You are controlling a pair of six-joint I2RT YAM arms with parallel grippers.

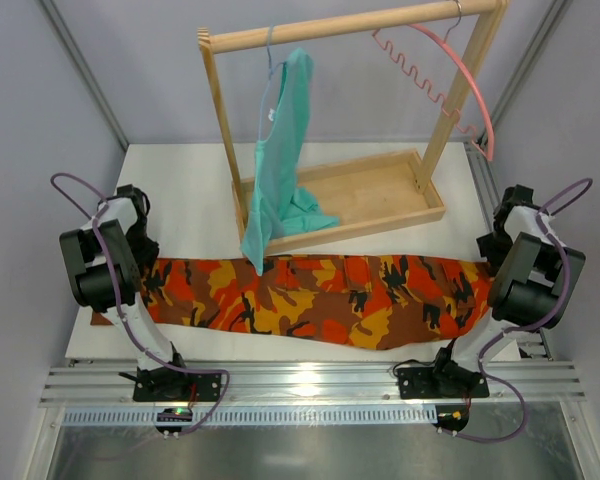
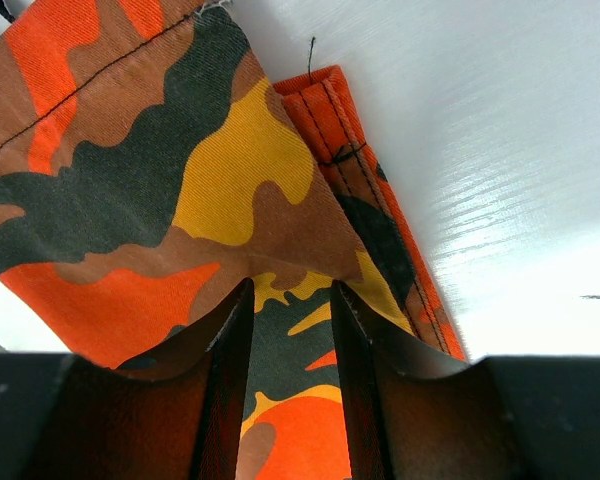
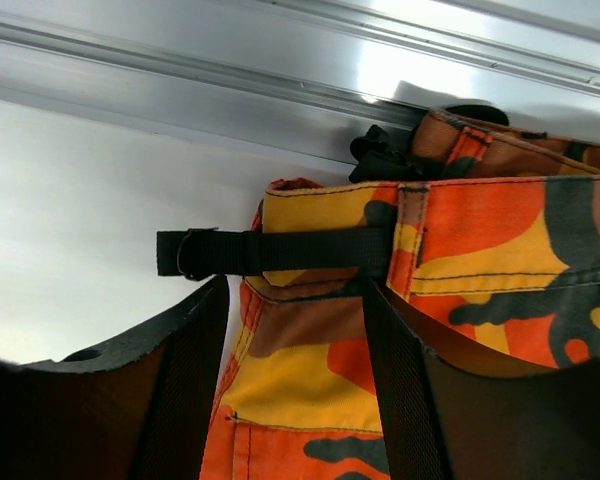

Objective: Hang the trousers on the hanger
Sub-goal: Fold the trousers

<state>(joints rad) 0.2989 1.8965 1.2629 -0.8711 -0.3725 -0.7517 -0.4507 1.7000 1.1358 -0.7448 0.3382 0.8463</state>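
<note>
- Trousers [image 1: 310, 300] (long camo cloth, orange/red/yellow/black) lie flat across front of white table [image 1: 180, 180]; not hung yet.
- L gripper [image 2: 290, 330] part open around leg hem; R gripper [image 3: 295, 340] spread over waistband, no grip.
- Pink curved hanger [image 1: 473, 82] w/ metal hook hangs on wooden rack [image 1: 350, 28], untouched; whole task left.

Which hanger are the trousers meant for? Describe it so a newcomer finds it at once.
At the back of the table stands a wooden rack. From the right end of its top rail hangs a pink hanger. Unlike the thin hanger holding the teal garment, it is bare, with a wavy bar.
</note>
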